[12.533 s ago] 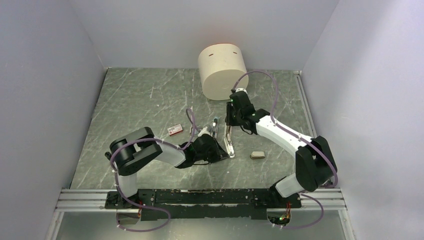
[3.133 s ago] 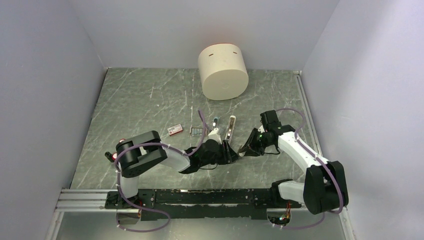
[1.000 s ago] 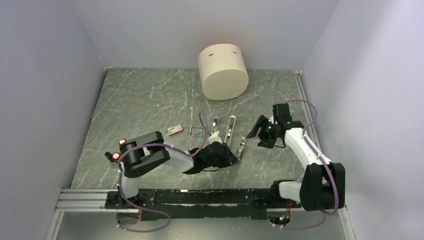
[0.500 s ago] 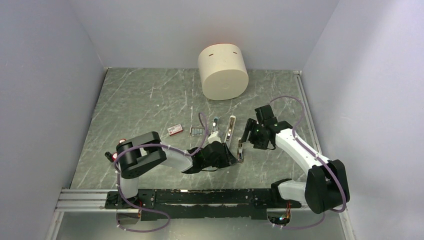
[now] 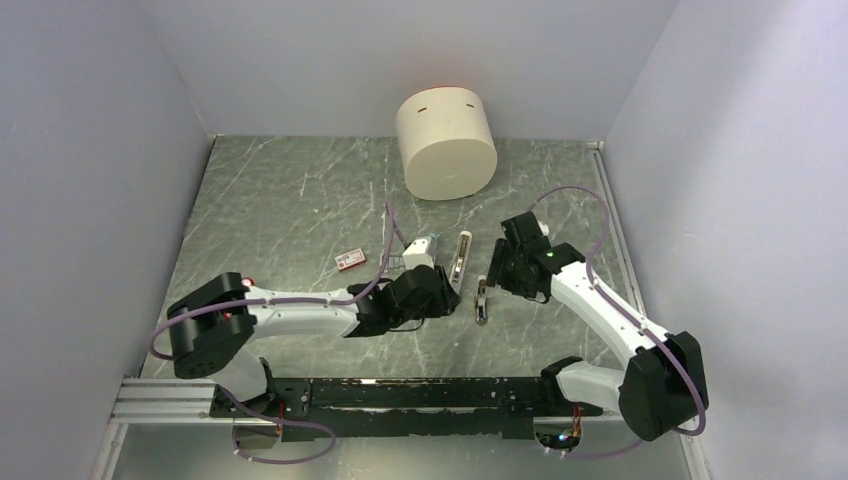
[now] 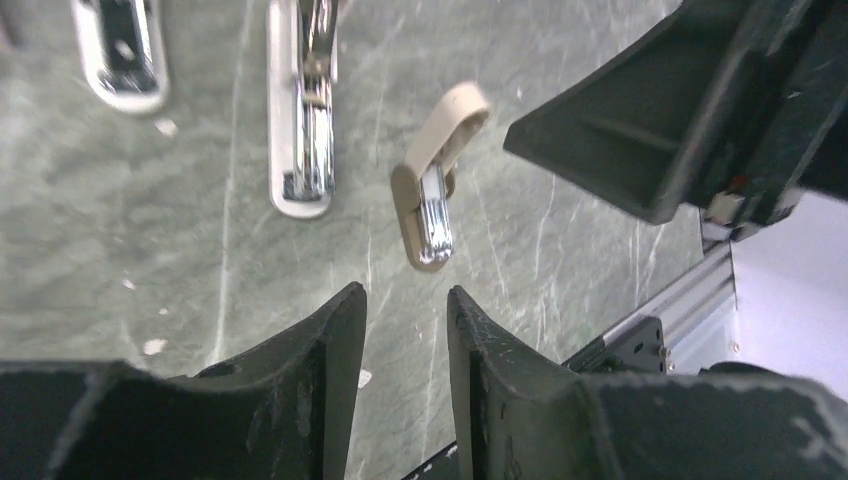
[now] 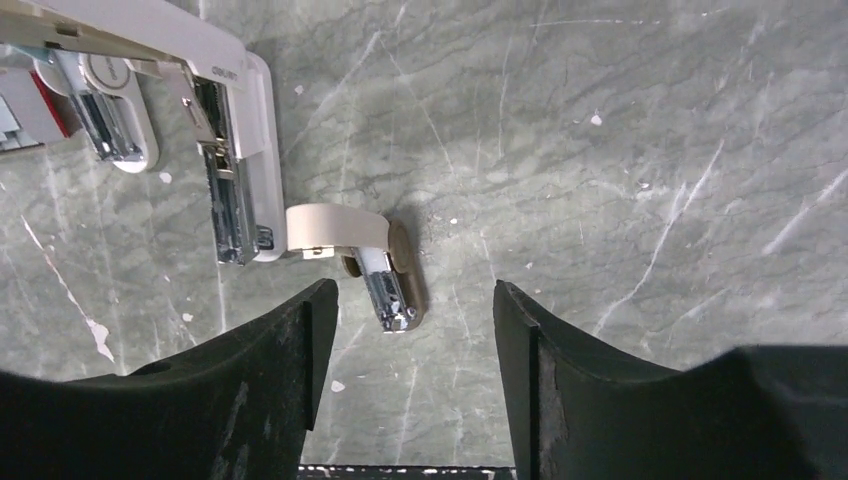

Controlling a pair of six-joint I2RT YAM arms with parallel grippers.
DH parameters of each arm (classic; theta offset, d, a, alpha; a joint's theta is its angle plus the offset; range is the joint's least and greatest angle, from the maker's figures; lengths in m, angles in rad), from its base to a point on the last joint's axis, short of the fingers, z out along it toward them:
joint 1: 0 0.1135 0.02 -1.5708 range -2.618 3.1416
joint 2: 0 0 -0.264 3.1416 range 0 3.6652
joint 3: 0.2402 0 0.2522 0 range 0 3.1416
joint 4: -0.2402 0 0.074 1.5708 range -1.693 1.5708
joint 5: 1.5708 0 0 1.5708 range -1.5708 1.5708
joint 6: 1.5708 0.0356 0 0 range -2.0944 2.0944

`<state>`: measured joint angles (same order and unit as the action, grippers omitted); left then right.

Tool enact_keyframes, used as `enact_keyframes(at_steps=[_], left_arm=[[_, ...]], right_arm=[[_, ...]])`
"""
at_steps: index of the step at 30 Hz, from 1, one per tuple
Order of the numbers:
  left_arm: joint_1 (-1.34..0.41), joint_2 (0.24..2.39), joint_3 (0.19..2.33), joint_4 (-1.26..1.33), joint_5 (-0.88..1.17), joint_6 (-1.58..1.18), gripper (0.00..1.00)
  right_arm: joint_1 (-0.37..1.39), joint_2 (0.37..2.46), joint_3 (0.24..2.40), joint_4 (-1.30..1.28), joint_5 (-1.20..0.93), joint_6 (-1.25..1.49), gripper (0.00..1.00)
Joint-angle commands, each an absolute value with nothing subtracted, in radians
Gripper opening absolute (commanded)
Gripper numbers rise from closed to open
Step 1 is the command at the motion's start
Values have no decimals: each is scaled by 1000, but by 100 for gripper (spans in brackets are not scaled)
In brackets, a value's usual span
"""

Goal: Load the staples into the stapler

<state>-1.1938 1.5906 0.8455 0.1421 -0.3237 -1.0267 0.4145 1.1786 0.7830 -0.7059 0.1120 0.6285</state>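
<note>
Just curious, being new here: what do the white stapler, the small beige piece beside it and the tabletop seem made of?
White stapler: likely smooth plastic shell, shiny metal rail inside. Beige piece: matte plastic, probably, with a chrome-looking insert. Tabletop: grey-green veined, stone-like, perhaps a print.
</note>
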Motion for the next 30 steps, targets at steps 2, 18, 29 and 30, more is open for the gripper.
enact_keyframes(at_steps=[2, 18, 29, 30], left_arm=[[-1184, 1478, 961, -116, -534, -861, 42], [-962, 1045, 1028, -513, -863, -642, 60], [-953, 899, 969, -598, -948, -728, 74], [-953, 899, 971, -604, -949, -732, 75]], right_arm=[[462, 1160, 848, -724, 170, 627, 60], [810, 1479, 1160, -563, 235, 591, 43], [851, 1968, 1604, -629, 424, 566, 30], [851, 1994, 1633, -632, 434, 555, 28]])
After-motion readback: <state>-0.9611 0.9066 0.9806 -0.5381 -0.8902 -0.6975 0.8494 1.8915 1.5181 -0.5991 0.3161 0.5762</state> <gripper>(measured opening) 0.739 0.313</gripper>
